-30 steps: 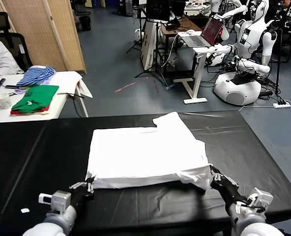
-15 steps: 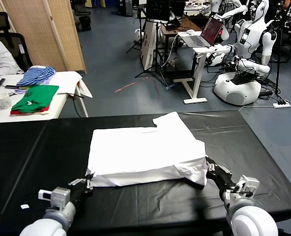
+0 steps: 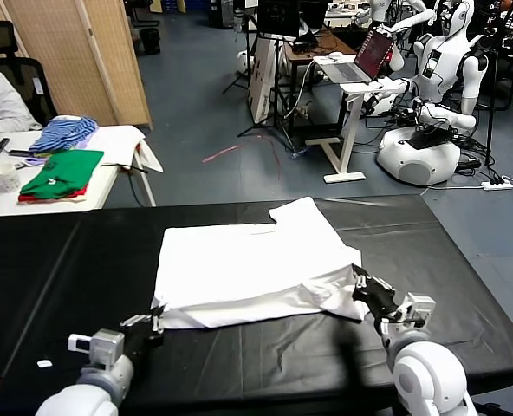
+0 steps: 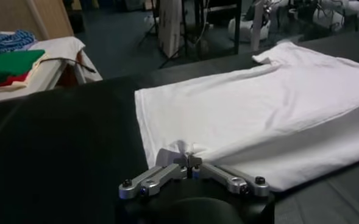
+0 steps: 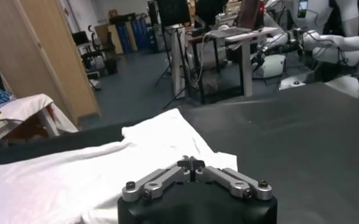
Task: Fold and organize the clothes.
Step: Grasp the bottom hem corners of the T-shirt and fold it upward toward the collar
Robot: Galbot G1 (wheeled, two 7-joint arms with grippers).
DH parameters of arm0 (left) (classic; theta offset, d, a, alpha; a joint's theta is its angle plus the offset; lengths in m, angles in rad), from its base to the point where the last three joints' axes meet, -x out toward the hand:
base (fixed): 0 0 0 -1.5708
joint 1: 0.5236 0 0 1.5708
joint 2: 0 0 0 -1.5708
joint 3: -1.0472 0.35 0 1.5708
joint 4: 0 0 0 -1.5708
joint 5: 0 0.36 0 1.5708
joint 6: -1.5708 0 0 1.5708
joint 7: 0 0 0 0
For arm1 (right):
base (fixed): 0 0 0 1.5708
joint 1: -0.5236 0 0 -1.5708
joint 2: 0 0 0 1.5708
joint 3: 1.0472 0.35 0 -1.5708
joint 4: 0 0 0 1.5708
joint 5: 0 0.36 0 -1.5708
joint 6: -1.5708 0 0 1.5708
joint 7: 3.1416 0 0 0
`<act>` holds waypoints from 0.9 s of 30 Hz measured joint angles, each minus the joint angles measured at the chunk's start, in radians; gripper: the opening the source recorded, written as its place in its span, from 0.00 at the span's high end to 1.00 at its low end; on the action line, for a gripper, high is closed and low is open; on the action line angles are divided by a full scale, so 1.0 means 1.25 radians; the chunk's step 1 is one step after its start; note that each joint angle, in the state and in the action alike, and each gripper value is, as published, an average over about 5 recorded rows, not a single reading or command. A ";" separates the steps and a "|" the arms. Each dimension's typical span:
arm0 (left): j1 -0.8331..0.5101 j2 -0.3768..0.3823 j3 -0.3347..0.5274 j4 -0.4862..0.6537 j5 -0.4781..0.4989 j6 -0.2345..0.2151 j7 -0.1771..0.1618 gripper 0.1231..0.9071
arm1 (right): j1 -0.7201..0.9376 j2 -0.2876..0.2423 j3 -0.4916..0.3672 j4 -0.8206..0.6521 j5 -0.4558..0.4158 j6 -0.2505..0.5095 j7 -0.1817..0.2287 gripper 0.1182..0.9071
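On the black surface [image 3: 83, 260] in front of you, the white T-shirt [image 3: 248, 269] is lying partly folded, one sleeve pointing toward the far edge, and both arms are working its near hem. Your left gripper [image 3: 157, 322] is pinching the near left corner with its jaws clenched on the cloth, which is bunching at the tips in the left wrist view [image 4: 188, 159]. Your right gripper [image 3: 360, 286] is gripping the near right corner the same way, jaws closed on the fabric [image 5: 191, 161] and raised a little, so that edge is lifting and creasing. No printed graphic is showing. The likely trouble: the right side is sitting higher and further in than the left, so if you are carrying the hem over unevenly the fold is going to land skewed; a thin pinch could also slip and drop one corner, or the jaws could be catching both layers and dragging the whole shirt. Beyond the surface, a white side table [image 3: 118, 143] is carrying green and red folded garments [image 3: 61, 173] and a blue-striped cloth [image 3: 63, 133]; other robots [image 3: 434, 78] and a laptop [image 3: 360, 61] are standing farther back.
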 joint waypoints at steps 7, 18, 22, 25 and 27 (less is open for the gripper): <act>-0.013 0.000 0.002 0.004 0.001 0.000 -0.002 0.97 | 0.007 0.002 -0.008 -0.009 0.001 0.003 -0.001 0.97; -0.035 0.016 0.013 0.028 0.005 0.000 -0.007 0.97 | 0.016 -0.003 -0.011 -0.021 0.001 0.003 0.000 0.97; -0.039 0.016 0.016 0.034 0.006 0.000 -0.009 0.97 | 0.020 -0.003 -0.014 -0.026 0.000 0.003 0.001 0.97; -0.041 0.016 0.018 0.038 0.006 0.000 -0.011 0.97 | 0.024 -0.003 -0.015 -0.030 0.000 0.003 -0.001 0.97; -0.043 0.016 0.020 0.039 0.002 0.000 -0.014 0.97 | 0.027 -0.003 -0.016 -0.035 -0.001 0.004 -0.001 0.97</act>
